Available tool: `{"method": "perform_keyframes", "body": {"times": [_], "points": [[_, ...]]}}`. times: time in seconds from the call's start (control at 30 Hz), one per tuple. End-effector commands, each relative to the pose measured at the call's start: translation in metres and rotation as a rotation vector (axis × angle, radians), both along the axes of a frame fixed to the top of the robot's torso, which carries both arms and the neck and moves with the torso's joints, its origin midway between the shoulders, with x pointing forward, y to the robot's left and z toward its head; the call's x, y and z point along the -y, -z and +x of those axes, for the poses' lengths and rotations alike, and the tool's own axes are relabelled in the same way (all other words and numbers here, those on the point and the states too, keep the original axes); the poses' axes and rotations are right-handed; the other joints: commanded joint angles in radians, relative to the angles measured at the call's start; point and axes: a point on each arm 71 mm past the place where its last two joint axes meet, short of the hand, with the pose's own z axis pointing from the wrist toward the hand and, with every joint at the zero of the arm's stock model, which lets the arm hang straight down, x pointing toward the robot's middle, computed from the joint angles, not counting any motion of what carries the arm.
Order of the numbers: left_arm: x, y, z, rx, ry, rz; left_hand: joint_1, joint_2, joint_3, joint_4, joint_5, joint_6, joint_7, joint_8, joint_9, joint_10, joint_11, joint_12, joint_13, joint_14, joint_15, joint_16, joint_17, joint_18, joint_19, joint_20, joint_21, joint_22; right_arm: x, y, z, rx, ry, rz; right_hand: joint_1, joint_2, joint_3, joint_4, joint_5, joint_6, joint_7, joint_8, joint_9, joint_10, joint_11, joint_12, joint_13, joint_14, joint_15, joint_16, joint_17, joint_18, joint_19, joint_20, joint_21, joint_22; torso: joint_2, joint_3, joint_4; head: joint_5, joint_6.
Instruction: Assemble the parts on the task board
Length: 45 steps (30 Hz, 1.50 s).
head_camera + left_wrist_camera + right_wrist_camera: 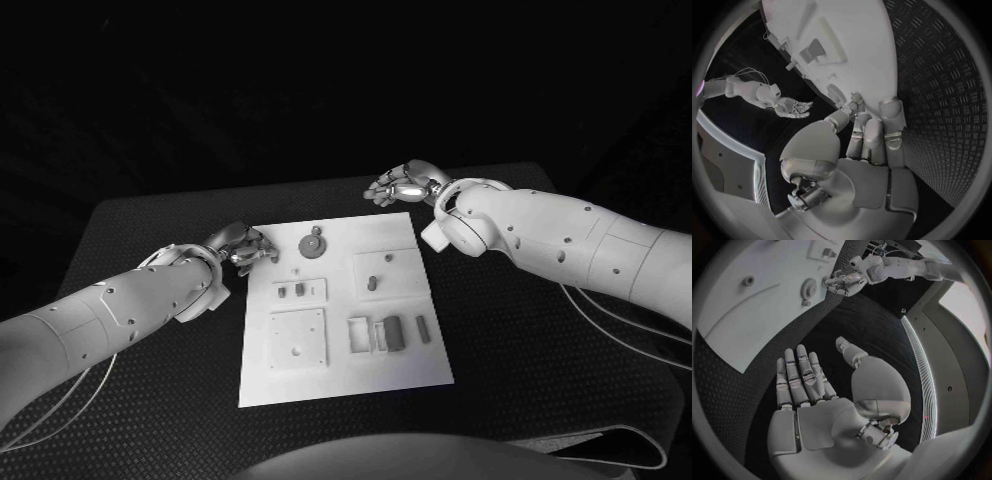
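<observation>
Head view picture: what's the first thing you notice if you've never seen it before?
The white task board stands out bright on the black table, right in the middle, with small parts on it such as a round gear-like piece near its far edge. On either side hang the silver hands: the left hand at the board's far left corner, the right hand open beyond its far right corner.

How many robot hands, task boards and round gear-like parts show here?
Hands: 2, left hand and right hand
Task board: 1
Round gear-like part: 1
Total: 4
</observation>
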Motion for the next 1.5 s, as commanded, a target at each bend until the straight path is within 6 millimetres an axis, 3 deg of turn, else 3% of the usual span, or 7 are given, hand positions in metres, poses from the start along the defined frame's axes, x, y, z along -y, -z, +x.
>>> {"method": "perform_keyframes", "body": {"times": [0.03,1.0,1.5], "points": [[-0.0039,0.0089,-0.0028,-0.05,-0.041,0.024,-0.007,-0.002,0.001,0.007,-0.001,-0.001,0.0,0.003,-0.002,0.003,-0.003,0.005,-0.002,0.001,-0.006,-0.001,0.0,0.063,-0.001,-0.005,0.005,0.017,-0.0012,-0.0002,-0.0006,0.002,-0.014,0.003,-0.008,0.001,0.001,0.005,-0.002,-0.006,0.065,0.004,-0.002,0.006,-0.001,-0.005,-0.001,0.008,0.001,-0.004,0.001,0.01,0.009,0.0,-0.005,0.001,0.0,0.0001,0.0003,0.0,0.0],[-0.0103,0.0123,-0.0013,-0.11,-0.167,-0.002,-0.018,-0.009,0.007,0.018,0.0,-0.029,0.009,-0.009,-0.003,0.003,0.005,0.007,-0.01,0.006,0.001,-0.005,-0.002,0.059,0.0,-0.008,0.0,0.014,-0.0006,-0.0001,-0.0006,0.002,-0.013,0.002,-0.008,0.001,0.001,0.004,-0.002,-0.006,0.065,0.005,-0.002,0.006,-0.001,-0.006,-0.001,0.008,0.001,-0.004,0.001,0.011,0.01,0.001,-0.007,0.002,0.0,0.0,-0.0001,0.001,0.001],[-0.0125,0.0138,-0.0018,-0.142,-0.194,-0.03,-0.025,0.002,0.009,0.028,0.0,-0.034,0.012,-0.013,-0.003,0.006,0.007,0.01,-0.013,0.009,0.004,-0.004,-0.001,0.059,0.002,-0.007,-0.001,0.014,-0.0005,-0.0001,-0.0005,0.002,-0.012,0.002,-0.008,0.001,0.001,0.004,-0.002,-0.007,0.065,0.005,-0.003,0.006,-0.001,-0.006,-0.002,0.008,0.001,-0.004,0.001,0.011,0.01,0.001,-0.008,0.003,0.0,-0.0002,-0.0001,0.004,0.002]]}}
